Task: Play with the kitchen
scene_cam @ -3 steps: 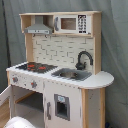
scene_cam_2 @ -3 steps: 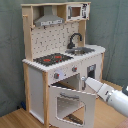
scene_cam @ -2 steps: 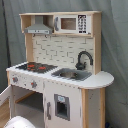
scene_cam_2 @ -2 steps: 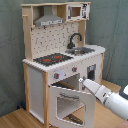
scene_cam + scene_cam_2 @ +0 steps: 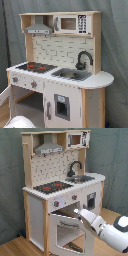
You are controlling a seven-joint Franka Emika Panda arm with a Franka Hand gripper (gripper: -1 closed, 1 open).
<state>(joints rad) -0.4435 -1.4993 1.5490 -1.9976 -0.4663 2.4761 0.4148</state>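
The kitchen (image 5: 60, 85) (image 5: 60, 188) is a tall toy of pale wood and white panels. On top sit a red-ringed black hob (image 5: 35, 66) (image 5: 52, 187), a steel sink (image 5: 72, 75) (image 5: 82, 178) and a black faucet (image 5: 84, 59) (image 5: 75, 168). A grey hood (image 5: 39, 30) (image 5: 49, 149) hangs above. The windowed oven door (image 5: 67, 230) stands swung open; the first exterior view shows only its edge (image 5: 4, 95). My gripper (image 5: 78, 214) is at the door's upper edge, touching or just beside it.
My white arm (image 5: 110, 230) reaches in from the second exterior view's lower right; part of it (image 5: 20, 122) shows at the bottom of the first exterior view. A grey curtain (image 5: 10, 178) hangs behind the kitchen. The floor (image 5: 20, 245) is wooden.
My arm has reached further toward the second exterior view's left, bringing the gripper up to the oven door's upper edge. The door stays open about as before.
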